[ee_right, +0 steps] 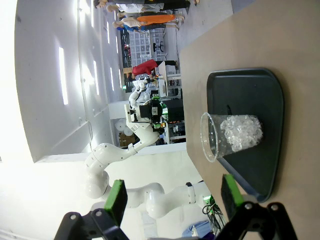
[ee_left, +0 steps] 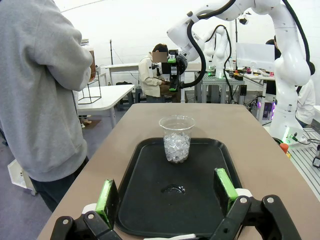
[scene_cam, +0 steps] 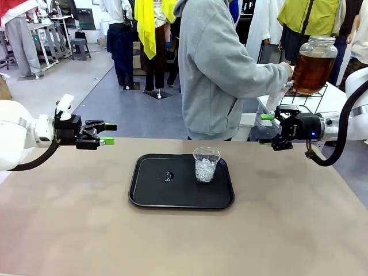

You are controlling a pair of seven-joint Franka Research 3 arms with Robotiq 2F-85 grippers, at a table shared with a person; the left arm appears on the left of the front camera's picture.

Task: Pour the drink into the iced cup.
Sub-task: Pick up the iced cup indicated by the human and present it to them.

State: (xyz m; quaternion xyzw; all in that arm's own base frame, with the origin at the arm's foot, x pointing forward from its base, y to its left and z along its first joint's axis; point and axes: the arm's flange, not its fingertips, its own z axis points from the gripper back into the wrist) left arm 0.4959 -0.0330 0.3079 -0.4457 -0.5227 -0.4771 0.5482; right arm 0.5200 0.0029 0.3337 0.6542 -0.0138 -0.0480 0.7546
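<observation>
You are holding the left gripper (scene_cam: 106, 134) with its jaws spread wide and nothing between the green pads. The right gripper (scene_cam: 265, 129) is hanging just as wide and just as bare. Both are hovering above the table (scene_cam: 69, 230), pointing toward each other.

The iced cup (scene_cam: 206, 164) is standing upright between the two grippers and below them, somewhat nearer your right one. Seen along the left gripper's fingers (ee_left: 106, 199), the cup is sitting straight ahead, well apart from the pads, on the far half of the black tray (ee_left: 205, 165), whose near edge is lying just under the fingertips. A small glistening spot (ee_left: 174, 189) is showing on the tray between the left gripper and the cup.

The drink (scene_cam: 312, 69) is sitting in a large clear jar, beyond your right gripper and higher than it, on a wire stand off the table. A person in a grey hoodie (scene_cam: 218, 75) is standing across from both grippers, and the person's hand (scene_cam: 286, 72) is reaching to the jar's side.
</observation>
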